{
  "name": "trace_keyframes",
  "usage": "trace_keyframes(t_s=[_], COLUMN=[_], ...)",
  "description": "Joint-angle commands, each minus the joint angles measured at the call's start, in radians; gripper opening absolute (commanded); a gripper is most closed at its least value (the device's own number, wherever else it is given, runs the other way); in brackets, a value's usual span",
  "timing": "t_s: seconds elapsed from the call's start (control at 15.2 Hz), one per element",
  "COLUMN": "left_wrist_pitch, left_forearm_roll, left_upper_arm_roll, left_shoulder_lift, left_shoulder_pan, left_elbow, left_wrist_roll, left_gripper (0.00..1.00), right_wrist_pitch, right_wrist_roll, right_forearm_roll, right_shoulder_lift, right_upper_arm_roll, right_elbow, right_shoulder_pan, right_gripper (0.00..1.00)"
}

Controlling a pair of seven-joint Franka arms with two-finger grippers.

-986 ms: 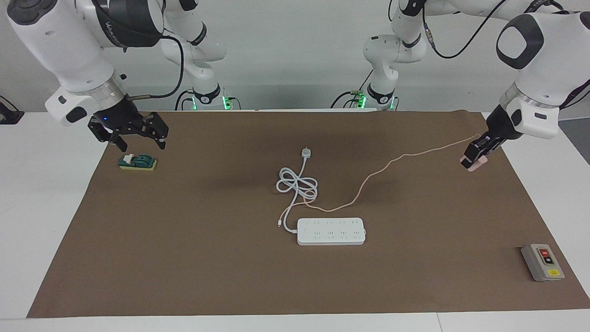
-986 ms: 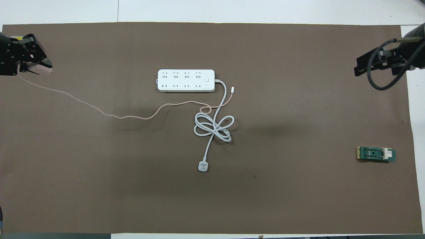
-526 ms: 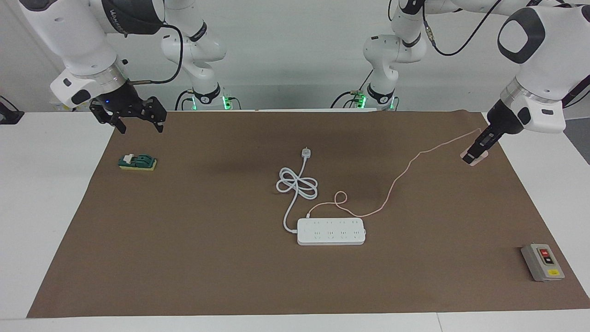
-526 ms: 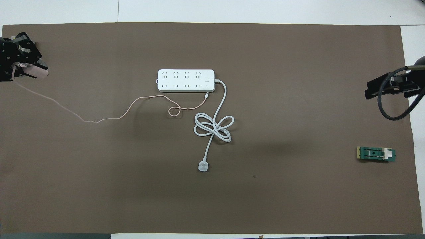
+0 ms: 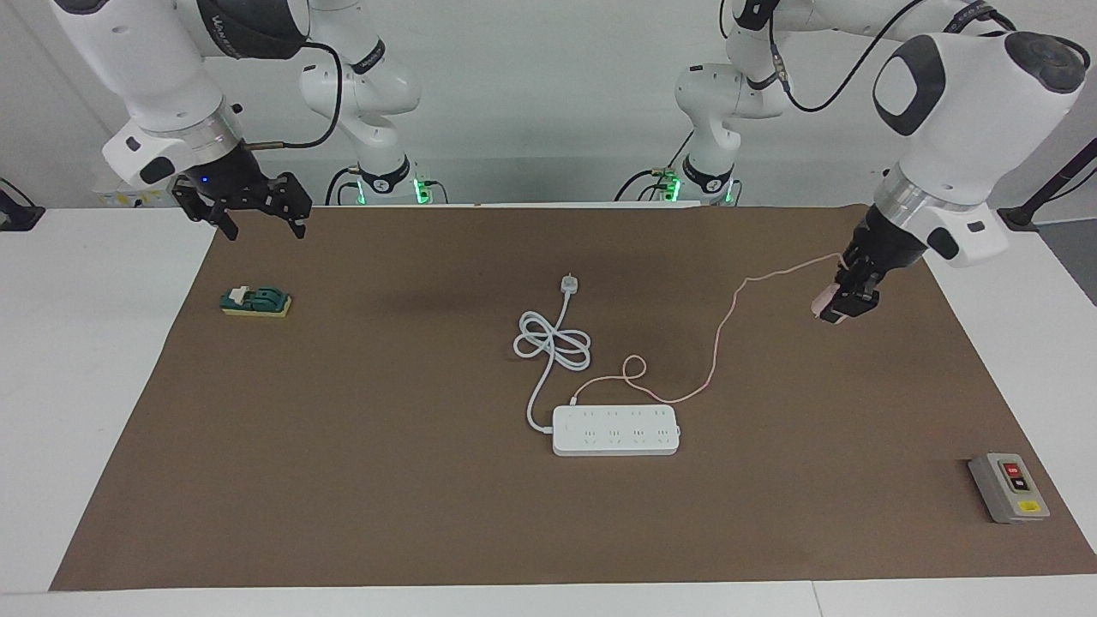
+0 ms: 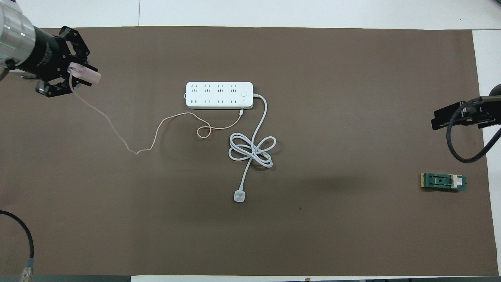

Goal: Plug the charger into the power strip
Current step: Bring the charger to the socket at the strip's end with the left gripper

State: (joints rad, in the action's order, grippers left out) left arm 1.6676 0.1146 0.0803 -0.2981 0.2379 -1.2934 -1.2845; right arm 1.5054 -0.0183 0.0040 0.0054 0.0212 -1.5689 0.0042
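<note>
Charger (image 5: 824, 300) hung clamped in the left hand (image 5: 844, 302) over the tabletop (image 5: 428, 514) — light and rigid, best held by its body, cable trailing limp toward the power strip (image 5: 615, 429); right hand (image 5: 257, 214) waited, spread.

Hardly any writing can be read. The dark band around the right robot arm's white upper casing (image 5: 248, 26) bears pale capital letters, too broken and tilted to spell out. The small grey box with red and yellow buttons (image 5: 1009, 488), lying on the brown worktop mat (image 5: 386, 480) toward the left arm's end, shows marks on its buttons too small to read.
</note>
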Motion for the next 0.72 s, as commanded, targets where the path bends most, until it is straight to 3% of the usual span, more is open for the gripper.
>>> trace_keyframes(t_s=[0.0,0.33,0.66], left_wrist_pitch=[0.059,0.156,0.144], left_forearm_roll=[-0.026,-0.089,-0.092], left_upper_arm_roll=[0.016,0.016,0.022], left_shoulder_lift=[-0.054,-0.145,-0.225], left_shoulder_pan=[0.061,0.113,0.149], left_elbow=[0.011,0.025,0.060], left_wrist_roll=[-0.190,-0.464,-0.587], left_gripper=[0.00,0.00,0.00], right_wrist_pitch=[0.024,0.024,0.032], right_wrist_roll=[-0.008,0.017,0.017], right_forearm_roll=[-0.018,-0.019,-0.035], right_shoulder_lift=[-0.027,-0.027,-0.027], right_upper_arm_roll=[-0.017,-0.017,-0.017], right_elbow=[-0.031,-0.029,-0.029], right_shoulder_pan=[-0.012,-0.007,-0.007], right_gripper=[1.00,1.00,1.00])
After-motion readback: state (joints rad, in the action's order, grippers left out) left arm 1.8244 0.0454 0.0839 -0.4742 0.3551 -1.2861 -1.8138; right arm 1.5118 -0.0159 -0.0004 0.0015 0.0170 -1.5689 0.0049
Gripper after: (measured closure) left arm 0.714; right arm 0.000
